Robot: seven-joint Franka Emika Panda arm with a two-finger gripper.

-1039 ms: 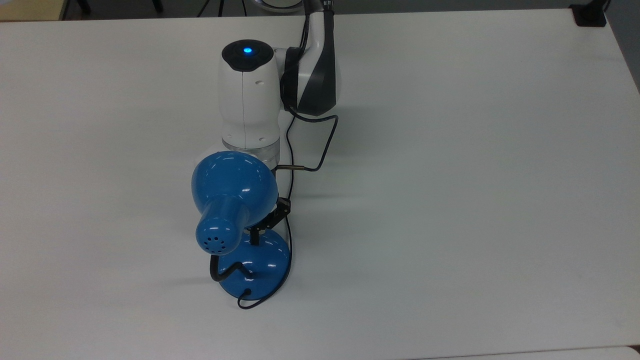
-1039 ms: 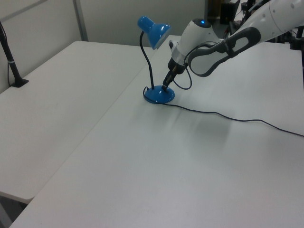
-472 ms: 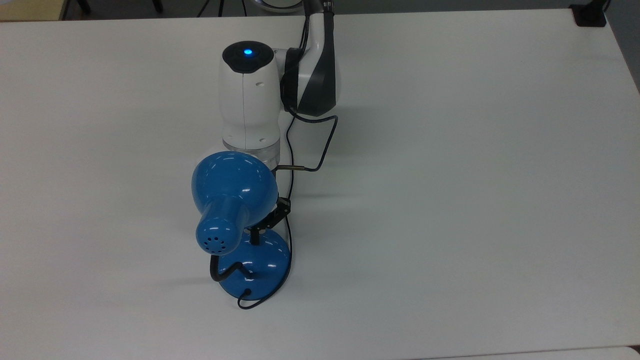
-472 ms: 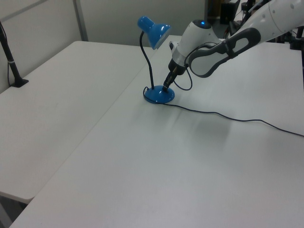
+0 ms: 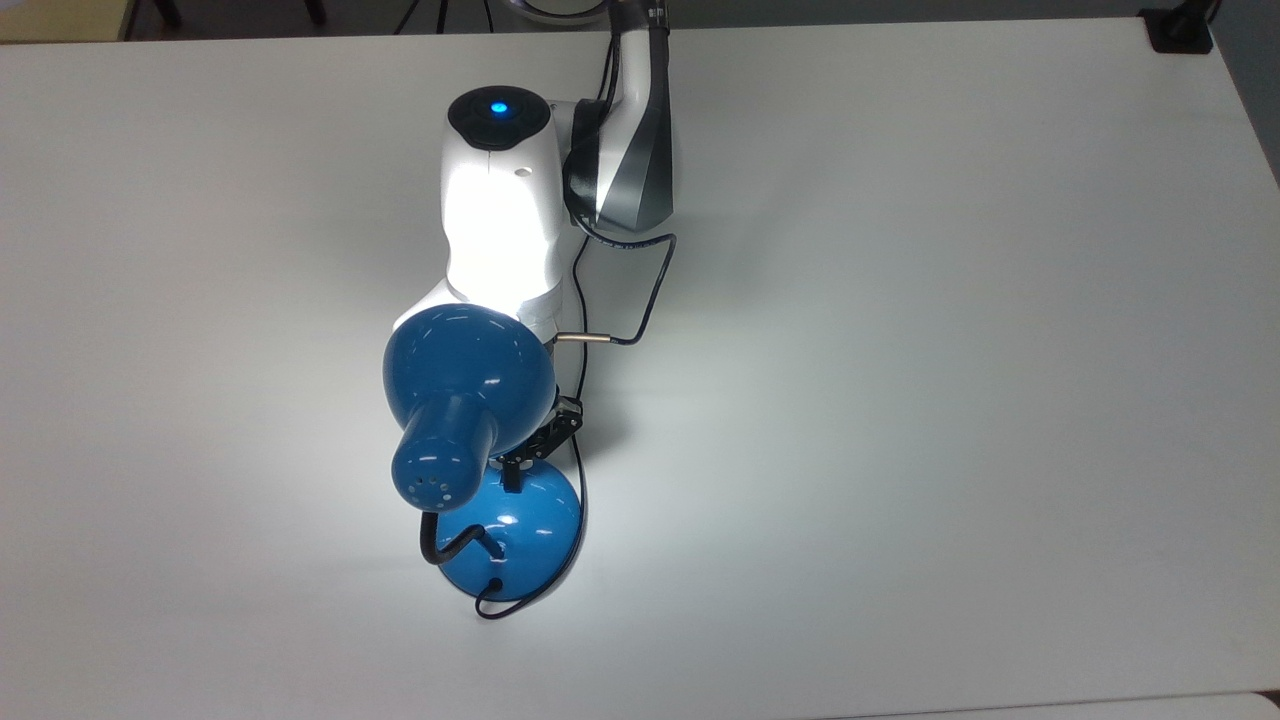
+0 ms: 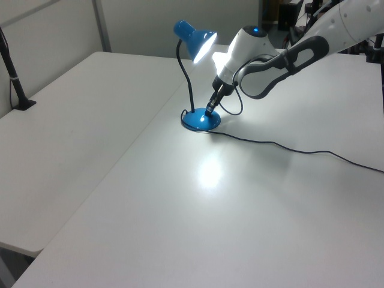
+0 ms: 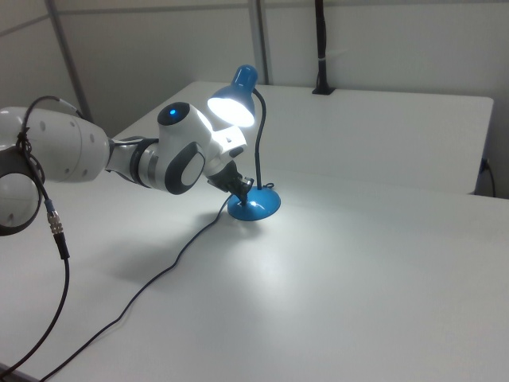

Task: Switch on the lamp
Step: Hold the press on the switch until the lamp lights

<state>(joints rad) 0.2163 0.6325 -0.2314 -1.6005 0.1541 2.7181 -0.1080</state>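
The lamp [image 7: 242,111] is lit, its bulb glaring white under the shade in the right view. It throws a bright pool on the white table [image 6: 210,171], just beyond the gripper [image 6: 209,110] fingertips in the left view. Light washes out the white arm [image 5: 500,230] above the fingers in the top view. The table dims toward its edges, and soft shadows trail the cord [image 6: 288,148].

The lamp [image 6: 195,42] has lit, brightening the table [image 6: 210,171]

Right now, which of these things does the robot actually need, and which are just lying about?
Needed: lamp, lit, with its cord; hand at the lamp's base.

Just there: table; black post clamped at its edge.
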